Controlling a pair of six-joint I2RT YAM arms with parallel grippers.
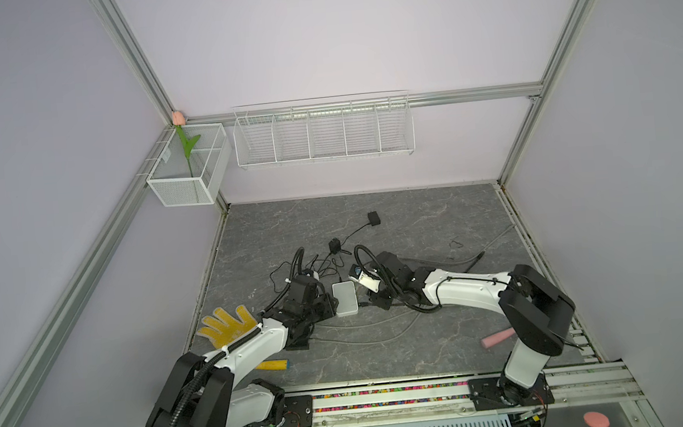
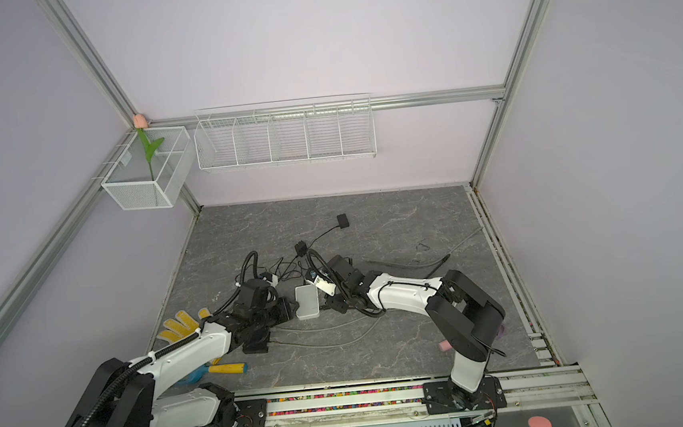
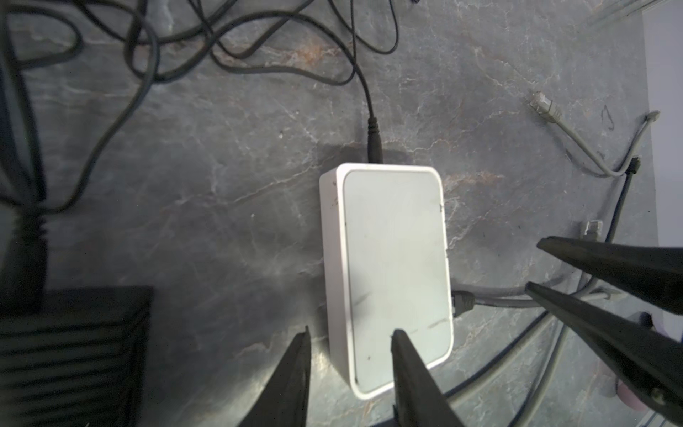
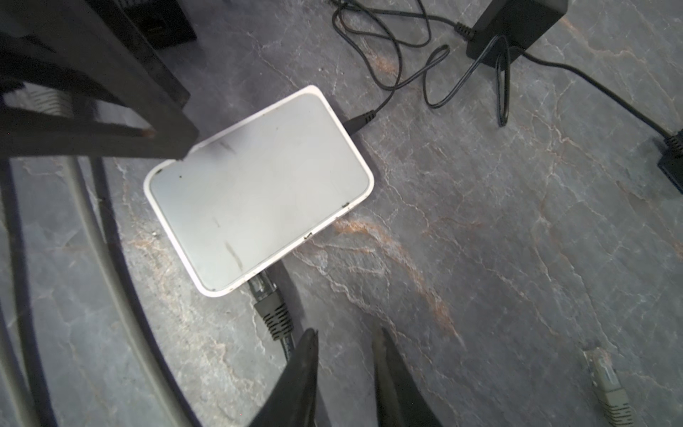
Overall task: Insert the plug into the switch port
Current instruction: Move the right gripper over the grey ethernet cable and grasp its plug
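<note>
The white switch point(image 1: 345, 298) point(image 2: 307, 302) lies flat on the grey table between my two arms. A grey plug point(image 4: 269, 307) point(image 3: 464, 300) with a ribbed boot has its clear tip in the side of the switch point(image 4: 258, 188), near one corner. My right gripper point(image 4: 347, 331) is open just behind the plug, and the cable runs beside one finger with nothing between the fingers. My left gripper point(image 3: 351, 331) is open too. One of its fingers hangs over a corner of the switch point(image 3: 391, 266), the other over the table beside it.
A black power plug point(image 3: 375, 144) sits in the switch's far end, its thin cable tangled toward a black adapter point(image 4: 517, 26). Loose grey network plugs point(image 3: 543, 105) point(image 4: 606, 380) lie nearby. A yellow glove point(image 1: 228, 325), a yellow-handled tool point(image 1: 274, 365) and a pink piece point(image 1: 497, 337) lie near the front.
</note>
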